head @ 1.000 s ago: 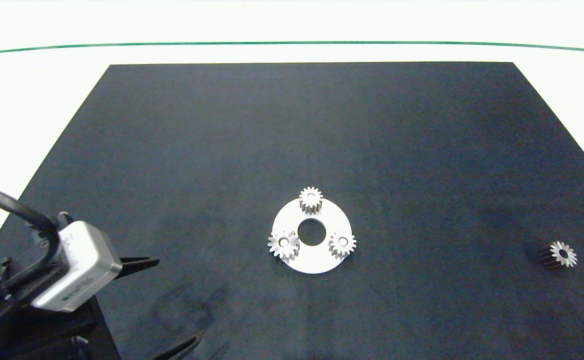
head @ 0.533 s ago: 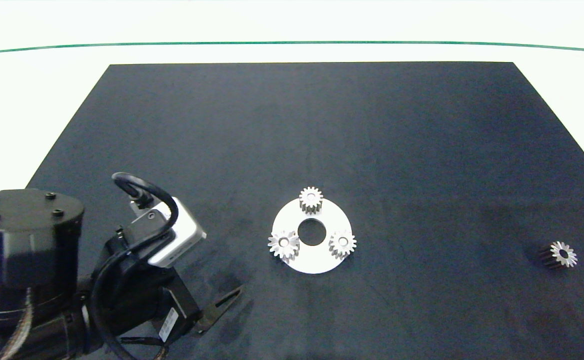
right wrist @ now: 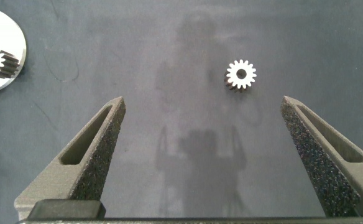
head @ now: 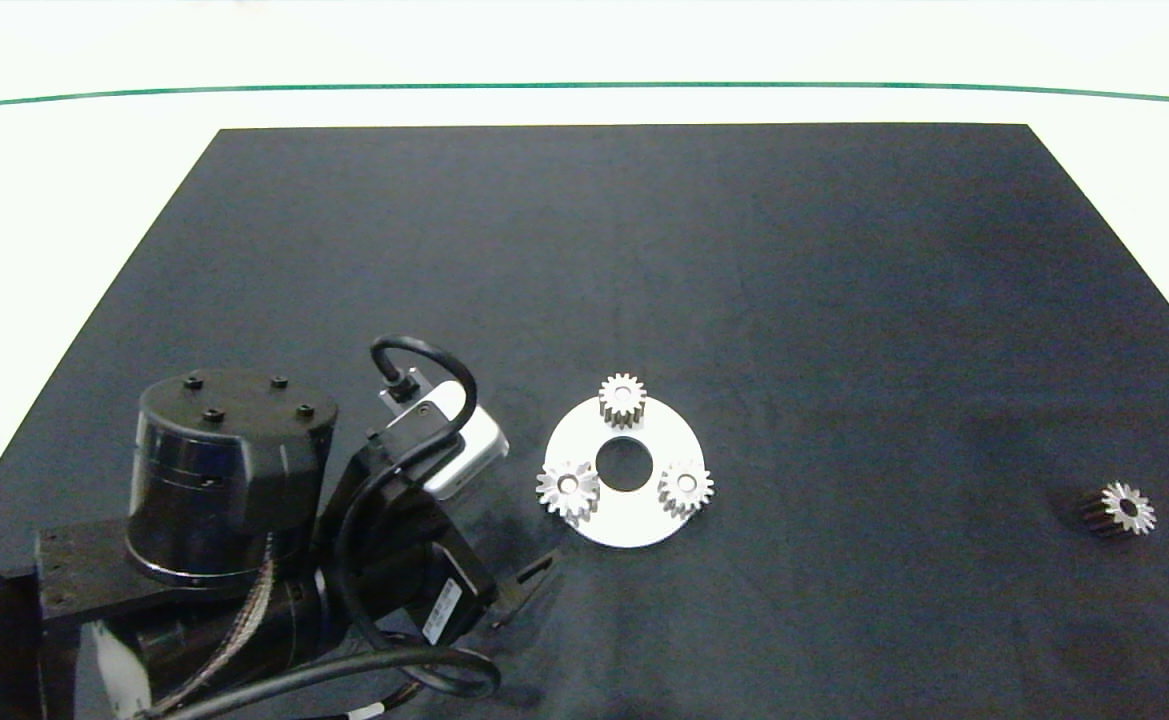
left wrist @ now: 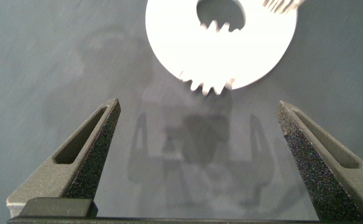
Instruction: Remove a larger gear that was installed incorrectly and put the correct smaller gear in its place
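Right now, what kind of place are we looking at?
Probably a lab or test bench for assembly practice: a black mat on a white table, and a white disc carrying metal gears, with a spare gear lying apart.

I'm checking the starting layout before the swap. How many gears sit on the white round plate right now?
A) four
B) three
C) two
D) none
B: the head view shows three gears on the white round plate, the larger gear among them, while the smaller gear lies apart on the black mat.

a black mat point(head: 644, 250) carries a white disc point(head: 634, 520) and the smaller gear point(head: 1127, 508).
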